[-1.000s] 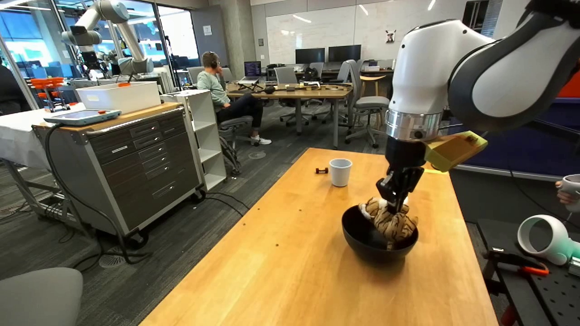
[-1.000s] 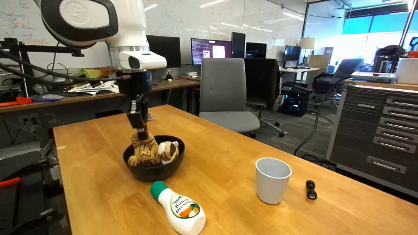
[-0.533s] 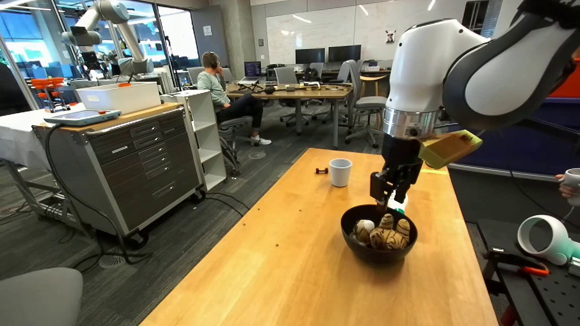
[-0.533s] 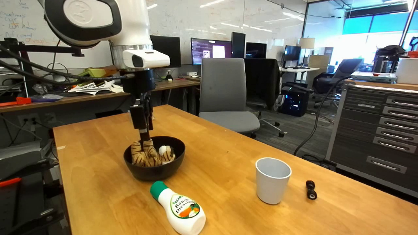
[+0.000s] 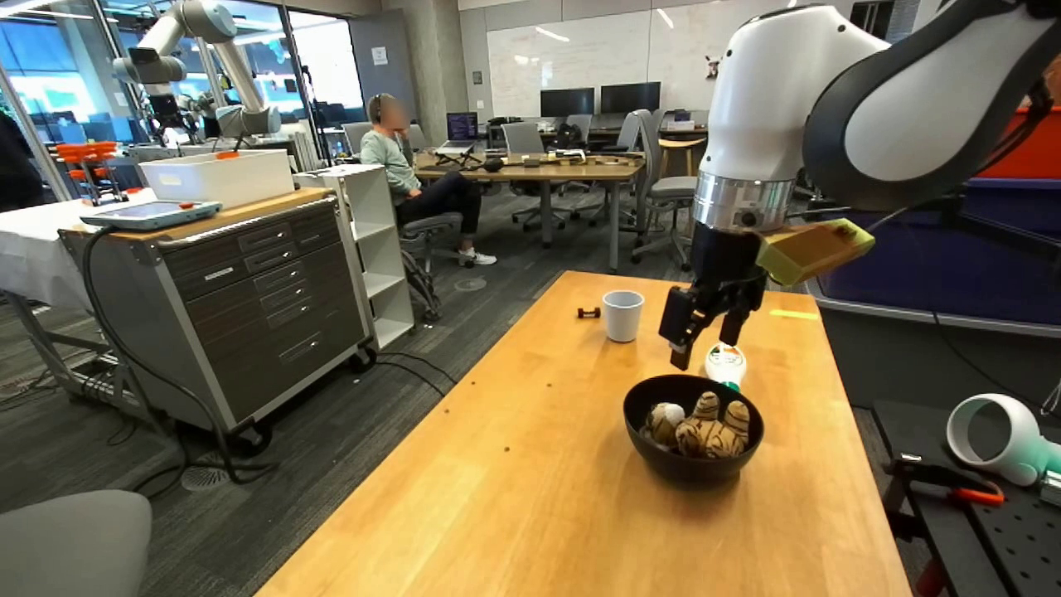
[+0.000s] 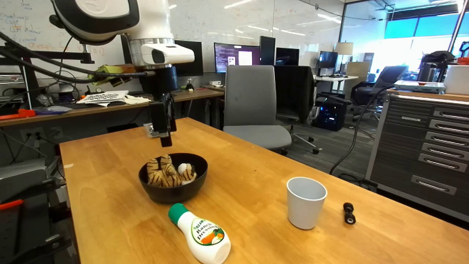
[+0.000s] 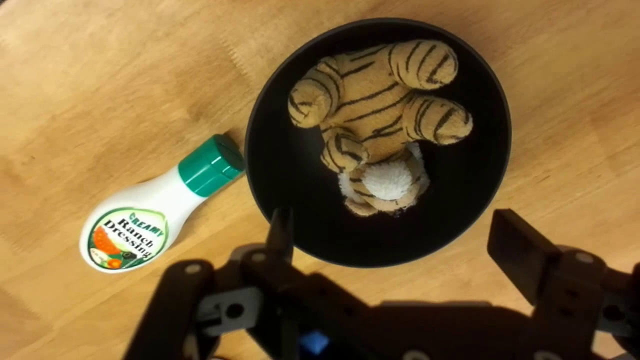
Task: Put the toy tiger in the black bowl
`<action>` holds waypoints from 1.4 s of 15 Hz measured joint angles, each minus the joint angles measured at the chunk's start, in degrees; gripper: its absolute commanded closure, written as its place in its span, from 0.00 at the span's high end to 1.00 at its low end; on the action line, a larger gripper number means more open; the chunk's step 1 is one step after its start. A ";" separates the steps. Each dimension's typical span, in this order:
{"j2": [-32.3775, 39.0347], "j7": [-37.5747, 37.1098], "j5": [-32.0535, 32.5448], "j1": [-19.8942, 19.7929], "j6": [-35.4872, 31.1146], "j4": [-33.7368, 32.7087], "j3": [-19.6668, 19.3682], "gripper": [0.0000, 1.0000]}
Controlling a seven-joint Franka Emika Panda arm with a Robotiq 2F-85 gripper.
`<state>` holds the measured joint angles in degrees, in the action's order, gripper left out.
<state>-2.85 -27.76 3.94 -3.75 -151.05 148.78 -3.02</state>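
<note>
The striped tan toy tiger (image 7: 372,110) lies wholly inside the black bowl (image 7: 280,175), its white-tufted head nearest the gripper in the wrist view. In both exterior views the tiger (image 5: 704,435) (image 6: 163,176) rests low in the bowl (image 5: 692,473) (image 6: 176,194), with its limbs poking up. My gripper (image 5: 704,348) (image 6: 169,135) hangs above the bowl, apart from toy and rim. Seen from the wrist, the gripper (image 7: 392,211) is spread wide open, and its fingers (image 7: 522,252) have nothing between them.
A ranch dressing bottle (image 7: 140,225) (image 6: 205,234) lies on its side close to the bowl, green cap toward it. Farther along the wooden table stand a white cup (image 5: 622,315) (image 6: 306,203) and a small dark dumbbell-shaped piece (image 5: 588,313) (image 6: 349,213).
One second ago the gripper was shut on the tiger within the bowl. It has since opened and let go, the toy has sunk lower into the bowl, and the arm has risen.
</note>
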 measured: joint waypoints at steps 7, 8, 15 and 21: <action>-10.71 0.06 -1.54 0.80 12.89 0.02 2.80 1.00; -12.41 0.15 -1.78 0.94 15.19 0.11 3.31 1.00; -21.51 0.31 -1.98 1.05 23.86 1.35 4.88 1.00; -24.71 0.31 -3.00 1.05 26.99 2.25 4.87 1.00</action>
<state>-27.55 -27.45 0.94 -2.71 -124.06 151.03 1.86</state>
